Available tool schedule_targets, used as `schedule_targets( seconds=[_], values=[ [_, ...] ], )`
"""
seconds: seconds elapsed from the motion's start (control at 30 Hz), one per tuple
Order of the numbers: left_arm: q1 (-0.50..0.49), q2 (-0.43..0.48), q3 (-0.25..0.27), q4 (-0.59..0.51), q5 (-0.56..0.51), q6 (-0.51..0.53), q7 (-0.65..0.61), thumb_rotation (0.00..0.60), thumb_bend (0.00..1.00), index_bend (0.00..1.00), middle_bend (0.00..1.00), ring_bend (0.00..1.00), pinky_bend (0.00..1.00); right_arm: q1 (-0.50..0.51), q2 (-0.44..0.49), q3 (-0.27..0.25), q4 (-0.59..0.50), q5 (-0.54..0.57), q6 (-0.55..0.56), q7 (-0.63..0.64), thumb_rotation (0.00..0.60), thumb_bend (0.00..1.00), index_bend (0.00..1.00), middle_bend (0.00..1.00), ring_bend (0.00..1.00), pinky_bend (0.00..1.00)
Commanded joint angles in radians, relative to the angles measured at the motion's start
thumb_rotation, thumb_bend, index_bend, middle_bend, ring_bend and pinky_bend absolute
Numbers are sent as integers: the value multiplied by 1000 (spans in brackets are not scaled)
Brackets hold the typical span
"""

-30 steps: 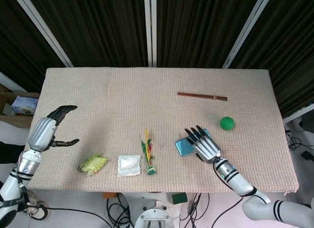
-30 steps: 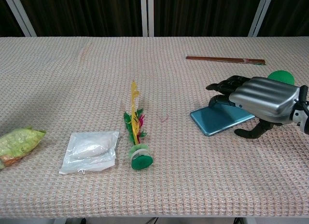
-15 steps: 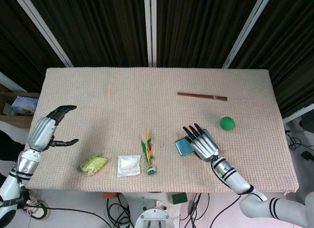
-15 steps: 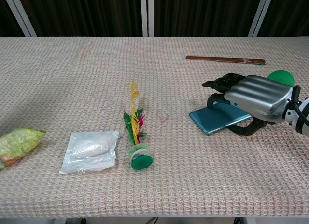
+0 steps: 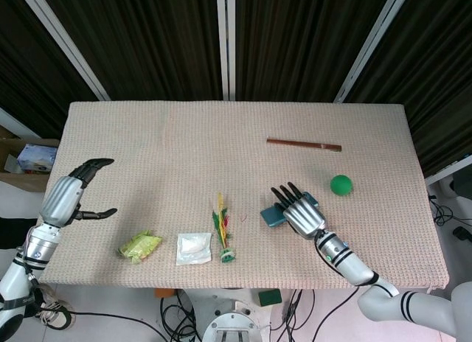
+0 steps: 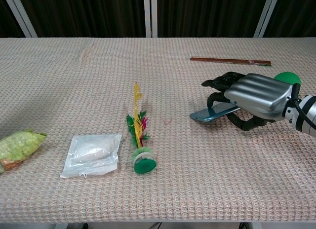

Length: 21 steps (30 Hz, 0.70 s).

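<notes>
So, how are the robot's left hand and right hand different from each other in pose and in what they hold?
The right hand grips a flat teal phone-like slab, lifting one edge off the woven beige tablecloth; the left hand holds nothing. The right hand lies palm down over the cloth near the small green ball; the left hand hangs over the table's left side with fingers curved and apart. Both are silver with dark fingers.

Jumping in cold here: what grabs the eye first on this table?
The right hand at the table's right, gripping a blue phone with one edge tilted up off the cloth. Next, the feathered shuttlecock near the front middle, and the green ball beyond the hand.
</notes>
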<state>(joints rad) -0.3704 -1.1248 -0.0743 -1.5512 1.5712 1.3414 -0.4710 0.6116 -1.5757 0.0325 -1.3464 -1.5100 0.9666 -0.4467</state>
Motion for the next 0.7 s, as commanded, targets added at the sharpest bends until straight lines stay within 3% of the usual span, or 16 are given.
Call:
schedule_targets(
  seconds=[0.03,0.23,0.3,0.37,0.43,0.5,0.63,0.7],
  values=[
    [-1,0,0,1,0,-2,-1,600,31,145,149,118,233,10,-2,2,11,-10,4,13,590,708,609,42,0,0],
    [-5,-2,2,6,-1,-9,-4,600,31,145,149,118,233,49,-8,25,36,-14,-16,14,590,747,594,46,0,0],
    [-5,-3,2,9,-3,-10,-6,600,31,146,149,118,233,65,-14,39,47,-5,-28,15,589,754,535,45,0,0],
    [-5,-4,1,11,-5,-11,-7,600,31,146,149,118,233,81,-23,54,63,3,-35,22,591,750,379,36,0,0],
    [-5,-4,1,14,-8,-12,-8,600,31,146,149,118,234,91,-39,70,85,6,-24,33,590,733,102,11,0,0],
    [-5,-3,1,15,-10,-14,-9,600,31,146,149,118,234,94,-57,82,109,6,-5,50,589,665,0,0,0,0],
    [-7,-2,2,21,-13,-19,-16,600,31,146,149,118,234,101,-102,97,175,-9,48,98,590,513,0,0,0,0],
    [-7,-1,2,23,-13,-21,-17,600,31,147,149,118,234,102,-120,102,205,-24,82,128,590,485,0,0,0,0]
  ],
)
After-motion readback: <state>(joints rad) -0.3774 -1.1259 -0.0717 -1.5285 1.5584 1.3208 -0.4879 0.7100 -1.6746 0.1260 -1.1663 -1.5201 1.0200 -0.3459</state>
